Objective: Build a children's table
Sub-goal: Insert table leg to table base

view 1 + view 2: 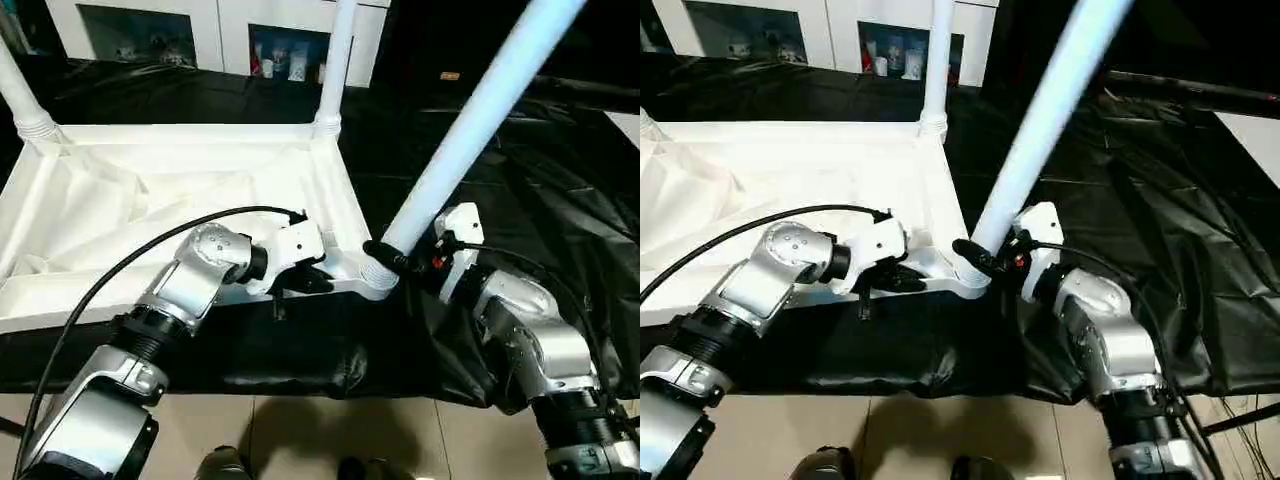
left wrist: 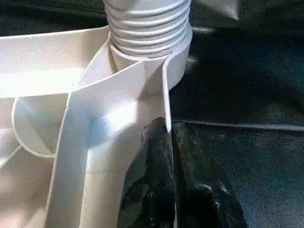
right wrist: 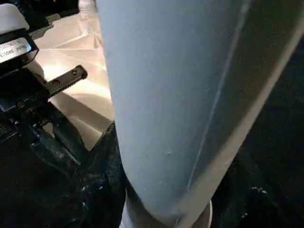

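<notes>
Across the black-draped table, the children's table lay upside down, ribbed underside up, occupying nine to eleven o'clock of the head view. Two legs already stood in its far corner sockets, one at ten o'clock, one at twelve.

Near the centre, the left end effector was pinched nearly closed on the thin near rim wall, one finger inside and one outside, just beside the corner socket. That rim looked like stiff, light moulded plastic, probably smooth enough to slip under a twist, so a hold close to the socket seemed wise.

Toward three o'clock, the right end effector stood closed around the base of the tilted leg at its threaded collar. This hollow tube probably weighed little; its length would lever against the threads, so gripping low made sense.
</notes>
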You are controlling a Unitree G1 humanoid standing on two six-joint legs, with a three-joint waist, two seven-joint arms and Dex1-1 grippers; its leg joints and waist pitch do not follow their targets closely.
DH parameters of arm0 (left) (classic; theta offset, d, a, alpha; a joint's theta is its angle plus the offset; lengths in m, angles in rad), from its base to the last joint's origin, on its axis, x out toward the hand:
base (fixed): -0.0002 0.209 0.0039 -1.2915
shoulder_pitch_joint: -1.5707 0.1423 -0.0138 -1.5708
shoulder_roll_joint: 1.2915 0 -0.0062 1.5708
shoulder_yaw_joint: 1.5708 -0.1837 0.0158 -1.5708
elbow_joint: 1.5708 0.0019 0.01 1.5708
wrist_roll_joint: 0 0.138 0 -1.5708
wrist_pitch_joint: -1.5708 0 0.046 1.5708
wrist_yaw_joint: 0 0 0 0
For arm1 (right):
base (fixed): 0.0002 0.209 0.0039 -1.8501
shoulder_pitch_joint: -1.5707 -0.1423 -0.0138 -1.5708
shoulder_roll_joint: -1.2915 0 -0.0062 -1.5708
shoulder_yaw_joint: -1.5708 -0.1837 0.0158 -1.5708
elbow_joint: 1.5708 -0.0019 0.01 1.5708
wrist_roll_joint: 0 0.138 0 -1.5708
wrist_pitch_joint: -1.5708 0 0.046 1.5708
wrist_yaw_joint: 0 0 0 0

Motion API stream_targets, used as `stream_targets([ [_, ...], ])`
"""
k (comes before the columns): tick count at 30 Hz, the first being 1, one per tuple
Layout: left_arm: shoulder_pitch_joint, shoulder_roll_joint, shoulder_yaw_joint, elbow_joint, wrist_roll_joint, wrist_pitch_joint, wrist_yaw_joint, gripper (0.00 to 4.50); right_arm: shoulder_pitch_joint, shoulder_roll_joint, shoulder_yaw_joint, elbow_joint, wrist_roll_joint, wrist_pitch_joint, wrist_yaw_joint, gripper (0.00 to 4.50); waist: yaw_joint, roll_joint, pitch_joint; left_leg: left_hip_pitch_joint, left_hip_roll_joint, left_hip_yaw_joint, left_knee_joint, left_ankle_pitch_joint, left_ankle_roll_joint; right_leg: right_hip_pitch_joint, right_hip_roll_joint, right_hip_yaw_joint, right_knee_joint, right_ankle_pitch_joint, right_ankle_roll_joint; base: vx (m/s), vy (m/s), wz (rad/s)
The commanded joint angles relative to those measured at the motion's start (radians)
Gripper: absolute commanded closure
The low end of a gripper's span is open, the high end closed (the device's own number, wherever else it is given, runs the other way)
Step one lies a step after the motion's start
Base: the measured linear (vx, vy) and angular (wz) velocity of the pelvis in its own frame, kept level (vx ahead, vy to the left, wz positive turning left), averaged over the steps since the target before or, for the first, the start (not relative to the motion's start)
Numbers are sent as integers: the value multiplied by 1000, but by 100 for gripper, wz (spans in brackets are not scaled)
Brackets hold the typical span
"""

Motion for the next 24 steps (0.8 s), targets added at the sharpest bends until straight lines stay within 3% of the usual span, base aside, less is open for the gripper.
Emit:
stream_targets([
  [1,0,8,-19,-19,20,-16,-2,450,43,-17,63,61,-4,96,67,264,-5,-2,-59,21,25,-13,-76,-304,26,35,-61,40,-89,-404,-151,0,0,0],
  [7,13,21,-39,-41,2,-53,-59,450,51,-51,83,105,7,121,166,264,-3,-5,-61,24,29,-11,-77,-287,30,35,-60,41,-85,-338,-170,0,0,0],
  [12,33,40,-58,-76,-13,-91,-113,450,81,-64,108,98,8,66,245,264,-4,-6,-56,27,31,-13,-83,-325,21,33,-63,42,-88,-361,-169,0,0,0],
  [16,45,50,-65,-99,-33,-110,-153,450,113,-76,124,63,20,56,295,264,-2,-7,-57,28,32,-11,-86,-304,25,38,-61,41,-85,-299,-182,0,0,0],
  [20,44,72,-76,-101,-11,-135,-165,450,139,-102,173,42,-25,9,337,264,-1,-3,-57,28,33,-8,-86,-280,32,40,-59,41,-82,-249,-195,0,0,0],
  [24,43,77,-75,-96,-11,-141,-164,450,141,-87,159,64,-35,-5,320,264,-1,-3,-57,28,33,-8,-89,-287,26,41,-60,41,-84,-267,-193,0,0,0],
])
